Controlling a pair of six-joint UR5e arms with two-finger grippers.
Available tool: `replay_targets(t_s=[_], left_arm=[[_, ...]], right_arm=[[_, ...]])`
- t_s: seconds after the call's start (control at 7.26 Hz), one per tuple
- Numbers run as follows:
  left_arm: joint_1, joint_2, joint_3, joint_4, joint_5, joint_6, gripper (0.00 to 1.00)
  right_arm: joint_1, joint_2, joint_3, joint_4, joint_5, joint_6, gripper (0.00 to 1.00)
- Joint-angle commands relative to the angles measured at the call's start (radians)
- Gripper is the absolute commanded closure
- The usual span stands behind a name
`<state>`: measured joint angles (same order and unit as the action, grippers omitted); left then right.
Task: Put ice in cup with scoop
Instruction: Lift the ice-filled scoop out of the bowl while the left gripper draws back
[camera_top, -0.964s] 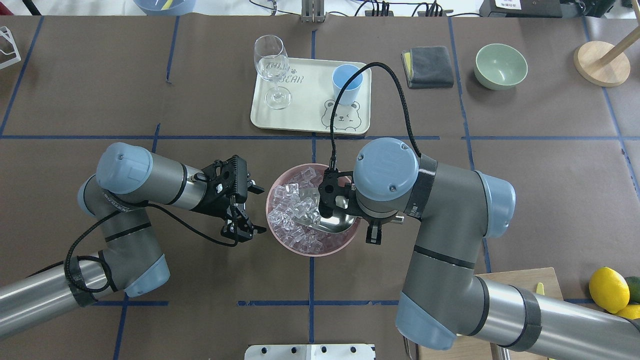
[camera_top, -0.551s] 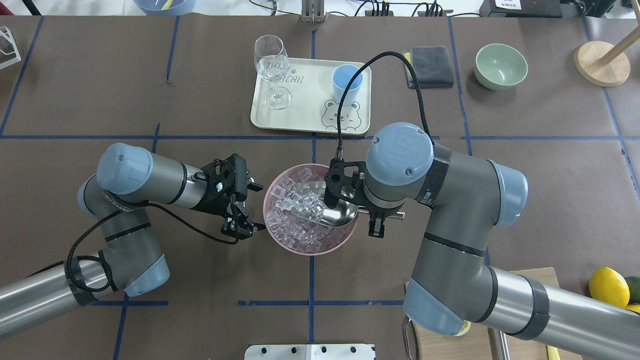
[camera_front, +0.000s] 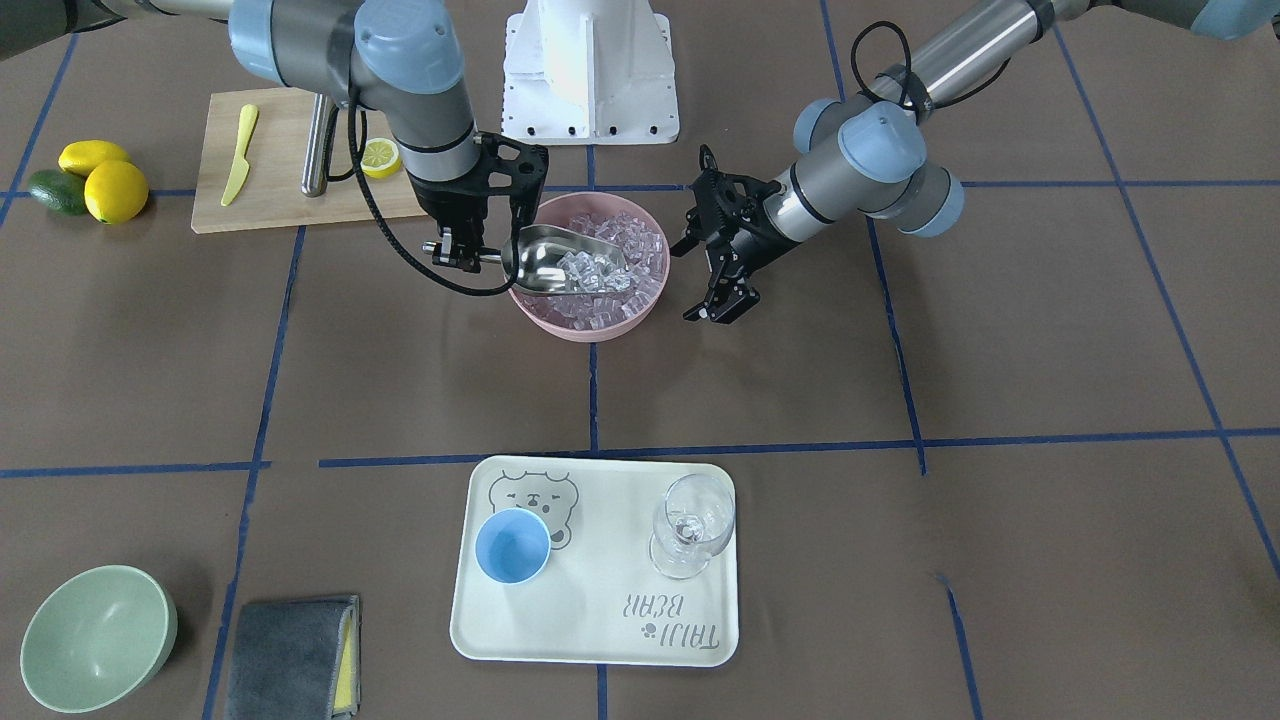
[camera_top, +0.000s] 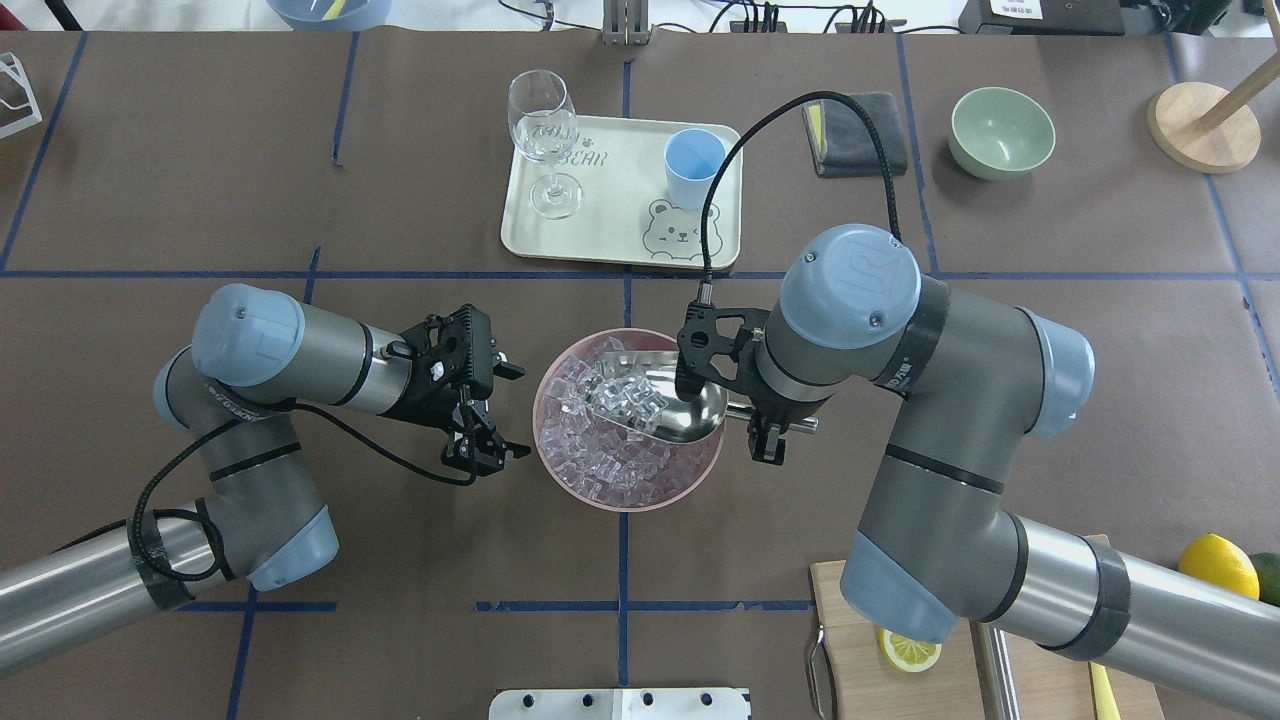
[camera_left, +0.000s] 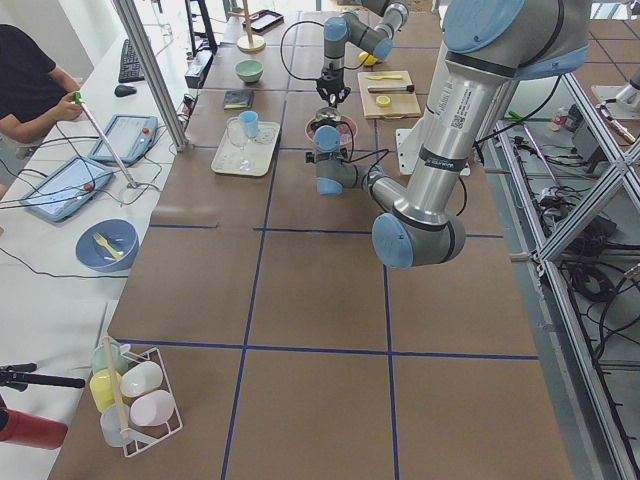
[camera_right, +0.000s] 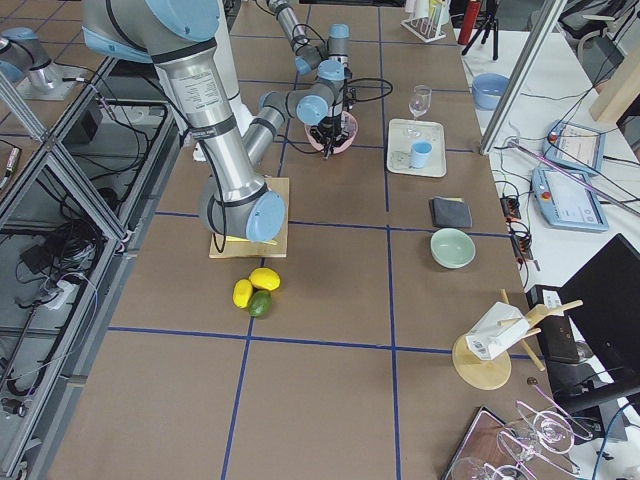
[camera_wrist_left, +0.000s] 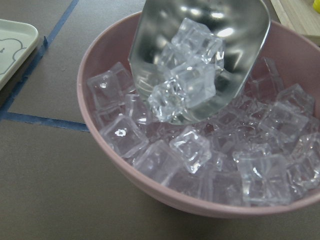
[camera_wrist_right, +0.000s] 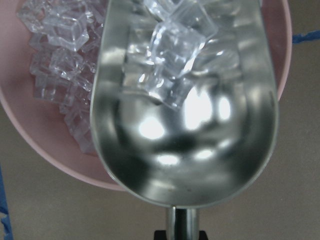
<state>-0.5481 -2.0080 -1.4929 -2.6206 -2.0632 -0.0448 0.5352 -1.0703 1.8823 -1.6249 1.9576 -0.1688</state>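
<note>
The ice fills a pink bowl in the middle of the table. My right gripper is shut on the thin handle of the steel scoop. The scoop hangs over the bowl with several cubes in its trough. In the front view the scoop sits at the bowl's left side, with my right gripper to the left of it. My left gripper is open and empty beside the bowl's right rim in the front view. The light-blue cup stands upright on the tray.
A wine glass stands on the tray's left part. A grey cloth and a green bowl lie far right. A cutting board with a lemon slice, knife and steel cylinder is near my right arm, with lemons beside it.
My right arm has swung outward and raised the scoop out of the ice with several cubes in it, shifting it toward the bowl's far side. The left arm has not moved.
</note>
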Motion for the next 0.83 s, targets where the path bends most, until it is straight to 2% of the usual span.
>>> replay_targets(t_s=[0.0, 0.41, 0.69], left_arm=[[-0.003, 0.000, 0.000, 0.001, 0.000, 0.000, 0.00], [-0.045, 0.006, -0.003, 0.023, 0.000, -0.003, 0.00], [-0.110, 0.011, -0.021, 0.126, 0.002, -0.003, 0.00]], right_arm=[[0.015, -0.016, 0.020, 0.017, 0.027, 0.000, 1.00], [0.086, -0.016, 0.049, 0.017, 0.124, 0.000, 1.00], [0.149, -0.014, 0.081, 0.017, 0.168, 0.005, 1.00]])
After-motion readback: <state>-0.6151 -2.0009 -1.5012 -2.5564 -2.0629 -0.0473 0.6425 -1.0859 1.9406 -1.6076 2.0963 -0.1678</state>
